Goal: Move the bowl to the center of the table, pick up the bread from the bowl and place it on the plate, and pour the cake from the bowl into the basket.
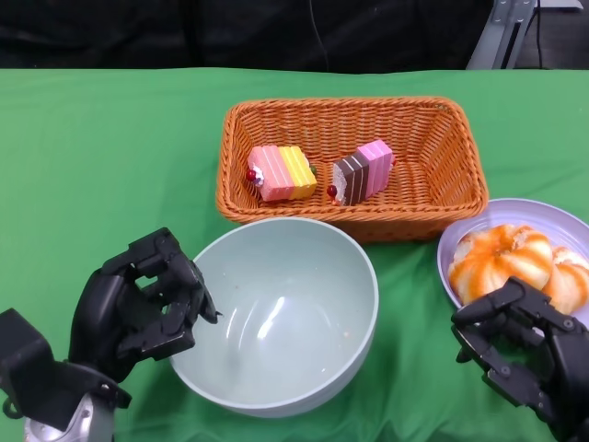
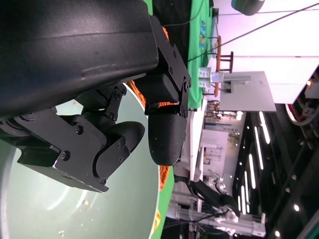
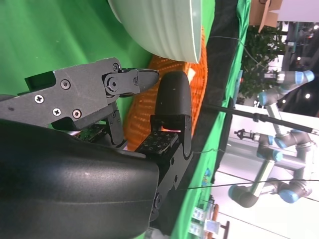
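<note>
Head view looks down; both close, sideways wrist views share the bowl [image 1: 276, 318] with it

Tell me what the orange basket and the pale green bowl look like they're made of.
The orange woven basket looks like wicker or plastic rattan: its strands show a visible weave. The pale green round bowl looks like glazed ceramic or melamine: smooth, with glossy highlights inside.

Bright even overhead light, soft shadows, white glare streaks inside the bowl [image 1: 276, 318], blurred wrist-view backgrounds
</note>
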Robot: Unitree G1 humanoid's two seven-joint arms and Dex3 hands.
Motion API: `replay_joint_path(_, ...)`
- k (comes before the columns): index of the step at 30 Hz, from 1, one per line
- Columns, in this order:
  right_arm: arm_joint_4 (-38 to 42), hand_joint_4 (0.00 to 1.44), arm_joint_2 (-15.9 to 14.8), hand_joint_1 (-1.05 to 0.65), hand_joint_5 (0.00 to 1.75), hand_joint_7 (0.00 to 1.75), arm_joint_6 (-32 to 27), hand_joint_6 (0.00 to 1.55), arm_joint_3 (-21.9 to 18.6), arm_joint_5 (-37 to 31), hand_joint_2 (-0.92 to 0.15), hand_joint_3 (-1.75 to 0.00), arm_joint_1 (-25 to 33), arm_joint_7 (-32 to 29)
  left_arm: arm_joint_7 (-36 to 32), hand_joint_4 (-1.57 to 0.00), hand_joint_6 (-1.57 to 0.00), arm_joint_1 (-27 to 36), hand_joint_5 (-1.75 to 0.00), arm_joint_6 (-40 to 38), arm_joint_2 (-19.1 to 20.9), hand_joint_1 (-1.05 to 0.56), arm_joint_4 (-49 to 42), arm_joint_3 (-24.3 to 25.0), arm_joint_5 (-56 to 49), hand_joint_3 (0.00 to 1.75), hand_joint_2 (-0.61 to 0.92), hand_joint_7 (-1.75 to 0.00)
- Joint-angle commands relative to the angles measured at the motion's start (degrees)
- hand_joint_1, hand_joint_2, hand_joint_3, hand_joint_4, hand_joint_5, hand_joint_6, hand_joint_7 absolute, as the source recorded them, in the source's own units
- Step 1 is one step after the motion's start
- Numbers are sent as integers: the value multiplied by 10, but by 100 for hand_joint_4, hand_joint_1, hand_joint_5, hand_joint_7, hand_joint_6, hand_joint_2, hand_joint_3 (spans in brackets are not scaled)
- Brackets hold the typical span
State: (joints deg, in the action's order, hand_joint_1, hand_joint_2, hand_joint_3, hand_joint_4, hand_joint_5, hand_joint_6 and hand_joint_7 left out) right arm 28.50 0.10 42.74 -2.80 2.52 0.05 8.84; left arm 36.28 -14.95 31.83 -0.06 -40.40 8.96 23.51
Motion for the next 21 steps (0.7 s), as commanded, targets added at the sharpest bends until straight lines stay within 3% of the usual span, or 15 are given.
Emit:
replay_joint_path(1,5,69,-8,-15,158,119,10,66,-4,6,-89,-27,-9,1,10,-77,-75,-2,-174,-16,-4,-4,38,0,9,101,62,-153)
replay_joint_path(4,-5,68,-12,-16,158,119,-3,66,-4,10,-90,-27,-15,8,8,-76,-75,0,-174,-35,-8,-4,77,-3,8,98,64,-153)
replay_joint_path(9,-57,70,-6,-21,159,121,-44,67,-1,-1,-90,-24,-23,-7,-29,-75,-74,-2,-175,-62,0,-5,139,-9,-18,111,57,-155)
replay_joint_path(13,-105,73,-1,-24,155,115,-76,70,5,-10,-91,-21,-22,-21,-41,-77,-76,0,-172,-111,7,-9,196,-13,-10,101,59,-150)
replay_joint_path(17,-118,75,1,-21,153,112,-86,73,10,-2,-92,-20,-19,-17,-34,-81,-78,0,-172,-127,6,-8,207,-13,-5,115,54,-147)
replay_joint_path(21,-122,74,0,-23,154,112,-93,73,9,-9,-91,-21,-21,-26,-43,-80,-78,0,-172,-124,4,-9,206,-16,-18,111,56,-149)
